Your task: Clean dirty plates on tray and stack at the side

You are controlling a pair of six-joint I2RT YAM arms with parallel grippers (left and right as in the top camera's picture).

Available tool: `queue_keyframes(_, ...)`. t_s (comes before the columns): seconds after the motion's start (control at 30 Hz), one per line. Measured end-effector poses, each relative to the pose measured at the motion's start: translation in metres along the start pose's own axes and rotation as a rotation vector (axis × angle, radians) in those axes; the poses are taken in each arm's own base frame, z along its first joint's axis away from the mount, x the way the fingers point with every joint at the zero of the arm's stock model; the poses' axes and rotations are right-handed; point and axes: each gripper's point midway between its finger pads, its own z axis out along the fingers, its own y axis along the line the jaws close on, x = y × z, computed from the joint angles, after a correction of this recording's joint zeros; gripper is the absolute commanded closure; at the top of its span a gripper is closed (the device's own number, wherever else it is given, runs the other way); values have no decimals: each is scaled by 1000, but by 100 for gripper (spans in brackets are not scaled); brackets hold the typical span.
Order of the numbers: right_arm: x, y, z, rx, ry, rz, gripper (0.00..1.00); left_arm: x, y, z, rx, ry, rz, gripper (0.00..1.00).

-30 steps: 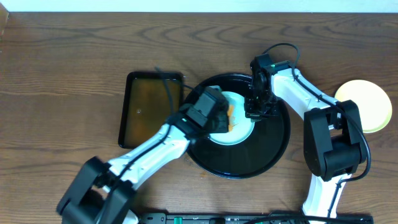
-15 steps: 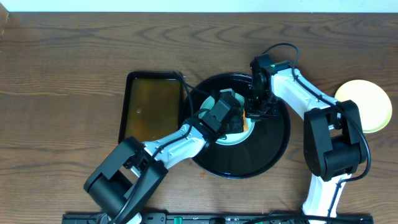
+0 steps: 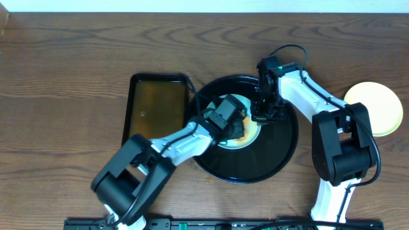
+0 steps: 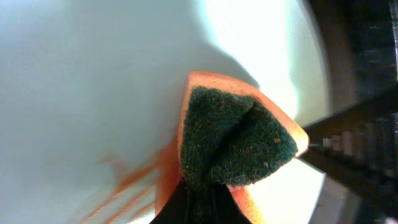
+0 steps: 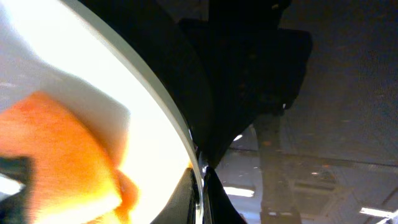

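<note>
A pale mint-blue plate (image 3: 241, 139) lies on the round black tray (image 3: 281, 150). It also fills the left wrist view (image 4: 81, 81), with orange sauce smears at the lower left. My left gripper (image 3: 231, 121) is shut on an orange sponge with a green scouring face (image 4: 233, 140) and presses it on the plate. My right gripper (image 3: 260, 116) is shut on the plate's right rim (image 5: 186, 134). The sponge (image 5: 56, 155) shows in the right wrist view too. A pale yellow plate (image 3: 377, 107) lies on the table at the far right.
A rectangular dark brownish tray (image 3: 156, 105) lies left of the black tray, close to my left arm. The wooden table (image 3: 64, 76) extends around both trays.
My left gripper swept the sponge to the right across the plate, then back a little to the left. The right gripper stayed on the rim.
</note>
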Motion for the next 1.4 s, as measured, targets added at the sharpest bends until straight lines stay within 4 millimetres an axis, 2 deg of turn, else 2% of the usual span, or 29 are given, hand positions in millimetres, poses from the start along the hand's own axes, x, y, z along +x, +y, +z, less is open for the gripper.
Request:
queue_keyframes(0.2,1,4,1,-5,2,-9,99,-11,54,-28,-175,-2,-84,93)
queue_keyframes(0.3,1,4,1,-5,2,-9,99,-15,70,-38,-224,-15,-103,93)
queue_keyframes(0.43,1,4,1,-5,2,-9,99,-22,73,-47,-250,-58,-73,92)
queue_keyframes(0.63,1,4,1,-5,2,-9,99,-56,68,-65,-271,-221,18,93)
queue_keyframes(0.87,1,4,1,-5,2,-9,99,-75,56,-98,-251,-326,67,92)
queue_keyframes(0.97,1,4,1,-5,2,-10,99,-78,58,-115,-263,-347,74,92)
queue_keyframes(1.07,1,4,1,-6,0,-10,98,-82,75,-131,-314,-358,49,92)
queue_keyframes(1.2,-4,5,3,-11,-21,-16,85,-88,110,-143,-399,-353,-15,92)
queue_keyframes(1.27,-8,6,3,-15,-41,-22,82,-88,128,-148,-442,-341,-49,92)
queue_keyframes(1.3,-11,9,4,-20,-55,-30,81,-88,141,-151,-470,-335,-74,92)
queue_keyframes(1.33,-13,9,4,-21,-61,-30,81,-88,144,-151,-477,-333,-81,92)
queue_keyframes(1.4,-18,11,3,-31,-88,-38,88,-87,156,-153,-502,-325,-104,92)
